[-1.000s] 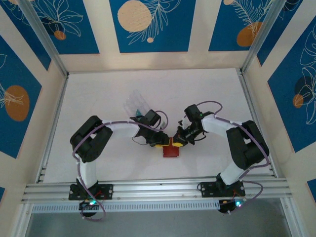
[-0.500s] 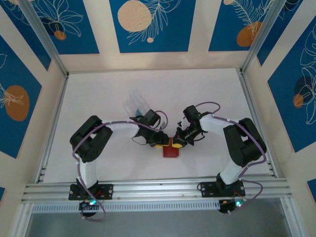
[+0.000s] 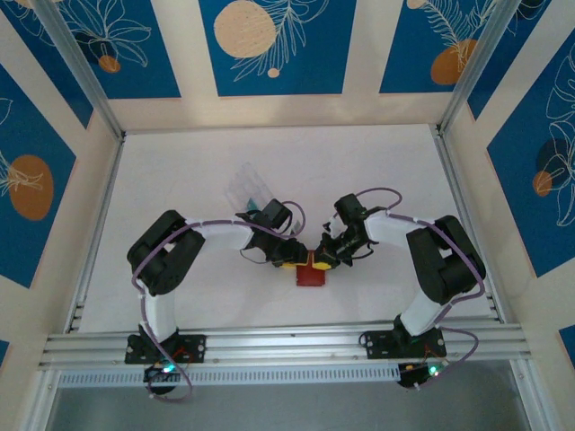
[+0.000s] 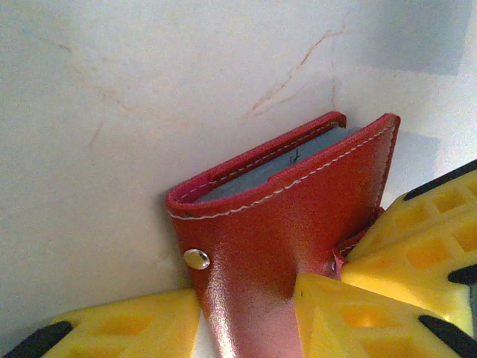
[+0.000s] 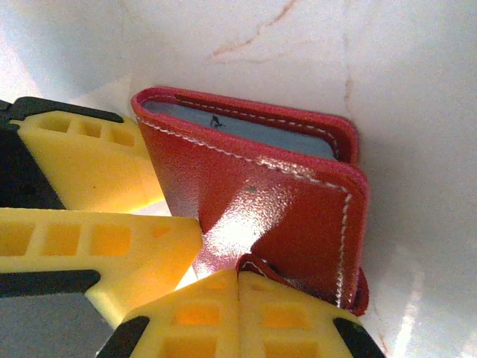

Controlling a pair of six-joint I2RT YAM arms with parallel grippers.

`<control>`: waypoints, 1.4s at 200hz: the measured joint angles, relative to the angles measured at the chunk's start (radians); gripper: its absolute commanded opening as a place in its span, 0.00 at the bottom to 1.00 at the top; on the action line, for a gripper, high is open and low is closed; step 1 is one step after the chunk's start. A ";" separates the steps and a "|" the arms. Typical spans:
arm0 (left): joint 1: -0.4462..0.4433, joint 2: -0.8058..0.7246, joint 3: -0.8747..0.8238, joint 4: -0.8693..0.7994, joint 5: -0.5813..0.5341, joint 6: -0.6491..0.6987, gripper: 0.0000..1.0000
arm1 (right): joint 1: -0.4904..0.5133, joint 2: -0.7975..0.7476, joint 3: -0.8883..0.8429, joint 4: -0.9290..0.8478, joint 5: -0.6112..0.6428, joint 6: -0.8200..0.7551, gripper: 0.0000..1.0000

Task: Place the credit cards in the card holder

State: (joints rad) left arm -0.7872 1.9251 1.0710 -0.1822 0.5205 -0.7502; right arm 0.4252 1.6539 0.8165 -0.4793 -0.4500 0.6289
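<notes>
Centre of the top view, on the white worktop (image 3: 377, 180): red card holder (image 3: 313, 275) sits between both claws. Its body is between the fingers of the part-open left claw (image 4: 246, 298), and the right claw (image 5: 238, 282) is pinched tight on its flap edge. Blue-grey credit card (image 4: 287, 165) edge shows inside the pocket. Clear case (image 3: 247, 189) lies up-left, apart.

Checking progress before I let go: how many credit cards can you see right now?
1: one credit card sits inside the card holder, its edge showing between the red flaps. Others may be stacked behind it, hidden from view.
</notes>
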 measured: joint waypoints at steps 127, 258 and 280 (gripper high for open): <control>0.001 0.001 0.001 -0.002 0.000 0.000 0.40 | -0.008 -0.043 -0.073 0.095 -0.003 0.033 0.00; 0.068 -0.206 -0.069 0.022 -0.121 0.093 0.50 | 0.048 -0.063 0.158 -0.042 0.133 0.005 0.61; 0.114 -0.373 -0.138 0.027 -0.152 0.108 0.70 | 0.054 -0.134 0.206 -0.034 0.158 -0.026 0.84</control>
State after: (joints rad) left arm -0.6735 1.5520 0.9329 -0.1555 0.3683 -0.6426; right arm 0.4793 1.5196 1.0225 -0.5133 -0.2924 0.6033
